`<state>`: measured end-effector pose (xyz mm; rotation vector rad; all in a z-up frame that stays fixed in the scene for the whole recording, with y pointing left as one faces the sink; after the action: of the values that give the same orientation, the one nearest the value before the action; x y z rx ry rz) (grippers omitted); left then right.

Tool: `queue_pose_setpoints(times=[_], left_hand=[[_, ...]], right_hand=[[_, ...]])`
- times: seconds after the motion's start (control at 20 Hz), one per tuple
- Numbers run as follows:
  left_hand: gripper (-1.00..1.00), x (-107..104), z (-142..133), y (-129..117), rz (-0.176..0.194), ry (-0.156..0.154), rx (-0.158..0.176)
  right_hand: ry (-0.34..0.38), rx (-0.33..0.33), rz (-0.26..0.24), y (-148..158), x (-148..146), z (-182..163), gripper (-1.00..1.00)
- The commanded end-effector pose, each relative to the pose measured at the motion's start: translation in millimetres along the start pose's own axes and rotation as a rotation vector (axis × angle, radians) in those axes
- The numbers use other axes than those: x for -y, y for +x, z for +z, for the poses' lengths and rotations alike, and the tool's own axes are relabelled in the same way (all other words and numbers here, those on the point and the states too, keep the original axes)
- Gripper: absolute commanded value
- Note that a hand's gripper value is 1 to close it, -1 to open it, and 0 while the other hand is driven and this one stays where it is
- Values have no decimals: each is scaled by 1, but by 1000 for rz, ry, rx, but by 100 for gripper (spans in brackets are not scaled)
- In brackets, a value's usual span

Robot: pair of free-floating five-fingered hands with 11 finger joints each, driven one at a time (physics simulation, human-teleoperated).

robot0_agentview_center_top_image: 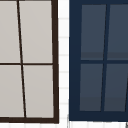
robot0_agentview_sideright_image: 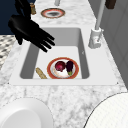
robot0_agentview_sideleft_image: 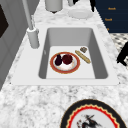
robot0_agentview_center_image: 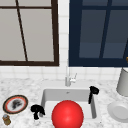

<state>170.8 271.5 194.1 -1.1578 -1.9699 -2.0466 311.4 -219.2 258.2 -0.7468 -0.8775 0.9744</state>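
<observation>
My right hand (robot0_agentview_sideright_image: 30, 31) hovers over the front right part of the white sink (robot0_agentview_sideright_image: 67, 37), fingers straight and spread, holding nothing; it also shows by the sink's right rim (robot0_agentview_center_image: 93, 92). My left hand (robot0_agentview_center_image: 37, 110) hangs at the sink's front left corner, seen again at the picture's edge (robot0_agentview_sideleft_image: 122, 55). In the basin lies a red-rimmed plate (robot0_agentview_sideleft_image: 51, 63) (robot0_agentview_sideright_image: 49, 69) carrying a dark red round fruit (robot0_agentview_sideleft_image: 67, 59) and an eggplant (robot0_agentview_sideleft_image: 58, 60). A bread stick (robot0_agentview_sideleft_image: 82, 56) lies beside the plate. A big red ball (robot0_agentview_center_image: 67, 115) covers the basin's front.
A faucet (robot0_agentview_center_image: 68, 77) stands behind the sink. On the left counter lie a patterned plate (robot0_agentview_center_image: 15, 104) and a small jar (robot0_agentview_center_image: 6, 119). At the right are a white plate (robot0_agentview_center_image: 119, 111) and a grey canister (robot0_agentview_center_image: 123, 82). Glass-fronted cabinets fill the wall above.
</observation>
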Motion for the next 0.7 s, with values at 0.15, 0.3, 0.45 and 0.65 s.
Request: queue_pose_setpoints(times=[0.15,0.3,0.45,0.65], left_hand=[[0,0,0,0,0,0,0],[0,0,0,0,0,0,0],[0,0,0,0,0,0,0],[0,0,0,0,0,0,0]], right_hand=[[-7,89,-160,-17,-1,16,-100],[-12,115,-203,-21,0,22,-100],[-39,100,-256,-18,-1,20,-100],[-78,71,-284,-19,-2,21,-100]])
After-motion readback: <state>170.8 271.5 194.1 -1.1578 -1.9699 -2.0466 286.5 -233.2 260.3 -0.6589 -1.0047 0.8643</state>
